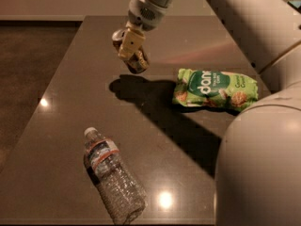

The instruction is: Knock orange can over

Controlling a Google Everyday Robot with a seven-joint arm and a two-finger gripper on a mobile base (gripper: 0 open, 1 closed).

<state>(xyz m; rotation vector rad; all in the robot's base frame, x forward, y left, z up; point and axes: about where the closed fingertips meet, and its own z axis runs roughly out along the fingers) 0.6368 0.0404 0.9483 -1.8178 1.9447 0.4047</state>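
The orange can is tilted, its top toward the upper left, and hangs a little above the dark table; its shadow lies on the surface below it. My gripper comes down from the upper right. Its beige fingers are closed around the can's middle.
A clear plastic water bottle lies on its side at the table's front left. A green snack bag lies to the right of the can. My arm and body fill the right side. The table's left edge drops to a dark floor.
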